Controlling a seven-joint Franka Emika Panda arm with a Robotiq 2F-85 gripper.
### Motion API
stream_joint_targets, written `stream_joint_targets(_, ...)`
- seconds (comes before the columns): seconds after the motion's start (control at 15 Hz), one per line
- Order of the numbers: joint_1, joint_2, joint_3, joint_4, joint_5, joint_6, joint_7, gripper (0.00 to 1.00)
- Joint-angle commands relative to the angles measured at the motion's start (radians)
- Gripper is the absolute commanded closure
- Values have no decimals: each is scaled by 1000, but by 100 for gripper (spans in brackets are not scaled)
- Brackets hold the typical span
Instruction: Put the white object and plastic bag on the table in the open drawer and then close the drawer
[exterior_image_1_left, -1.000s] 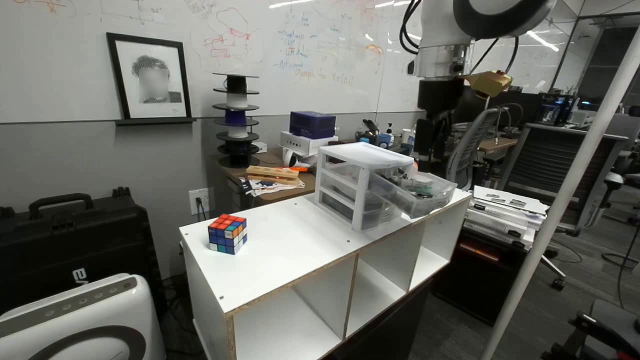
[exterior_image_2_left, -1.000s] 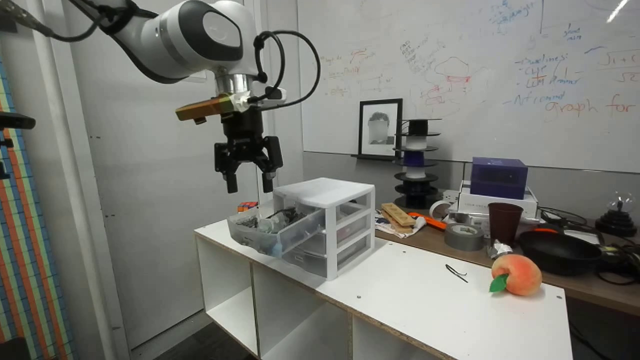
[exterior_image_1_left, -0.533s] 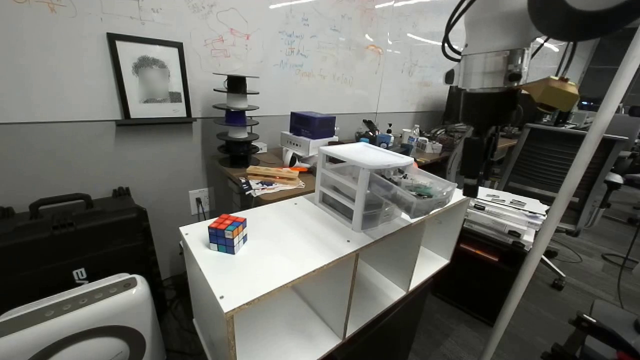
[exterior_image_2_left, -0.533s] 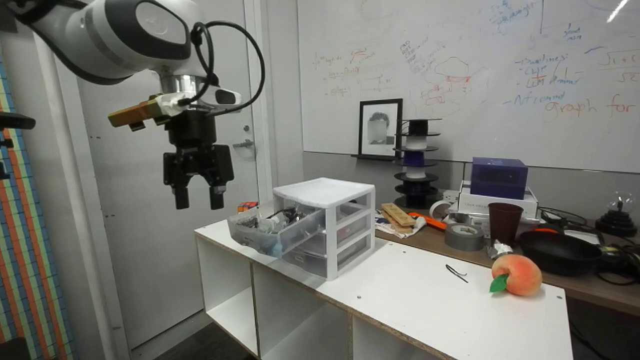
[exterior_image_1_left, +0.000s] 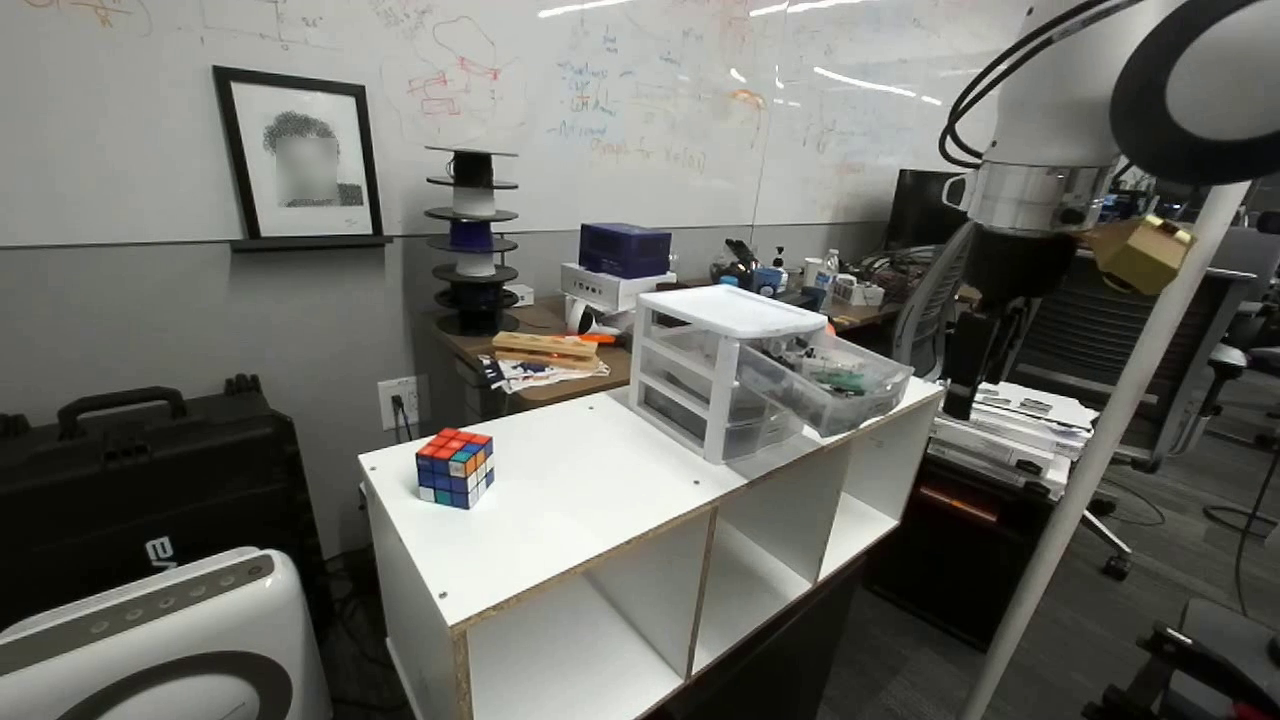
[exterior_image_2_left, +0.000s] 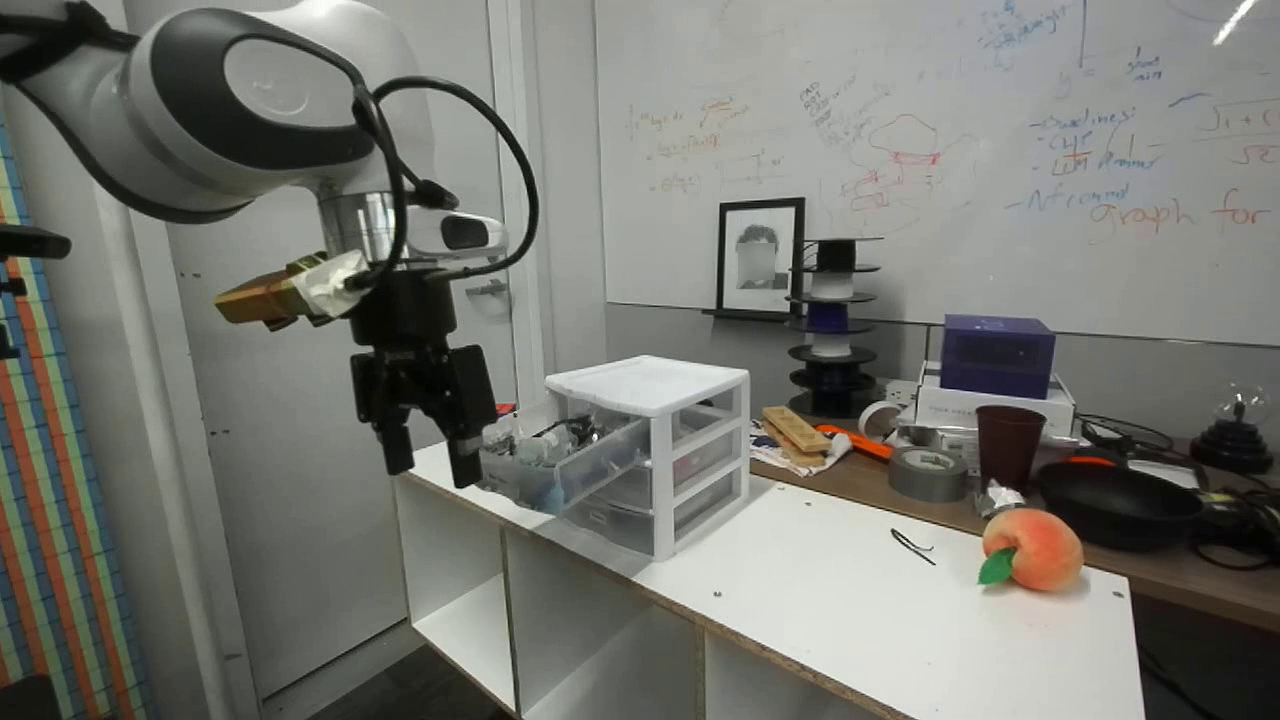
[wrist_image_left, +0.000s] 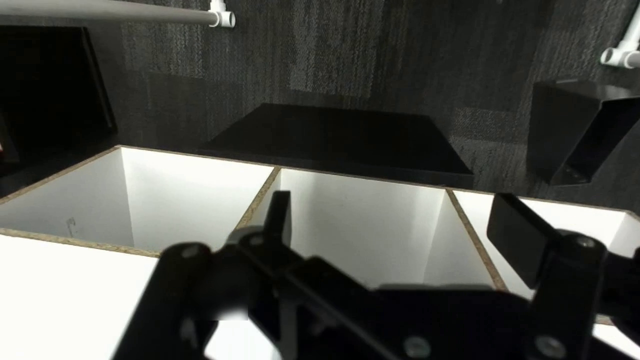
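Pointing widthwise across the table (exterior_image_2_left: 850, 610), the drawer (exterior_image_2_left: 605, 463) slopes downward.

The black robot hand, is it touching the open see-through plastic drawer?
Apart. In an exterior view, a plain gap shows between the hand and the drawer.

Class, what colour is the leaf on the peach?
Green; the leaf shows best in an exterior view.

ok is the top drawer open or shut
Open: in both exterior views the top drawer sticks out past the white frame, its contents showing from above.
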Motion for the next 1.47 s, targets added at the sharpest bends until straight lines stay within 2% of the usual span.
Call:
stream_joint_targets(0.0, -28, 81, -35, 41, 13, 77, -40, 25)
stream_joint_targets(0.07, -29, 97, -40, 51, 16, 93, -52, 27)
stream_joint_targets(0.13, -27, 113, -46, 61, 29, 103, -71, 34)
stream_joint_targets(0.33, -11, 129, -44, 48, 68, 124, -113, 60)
stream_joint_targets(0.53, 9, 144, -37, 42, 136, 122, -179, 82)
stream_joint_targets(0.67, 16, 148, -29, 42, 144, 131, -191, 94)
stream_joint_targets(0.87, 21, 142, -16, 42, 115, 160, -160, 100)
stream_joint_targets(1.13, 18, 163, -15, 82, 128, 215, -152, 94)
stream_joint_targets(1.4, 11, 223, -21, 143, 124, 261, -140, 94)
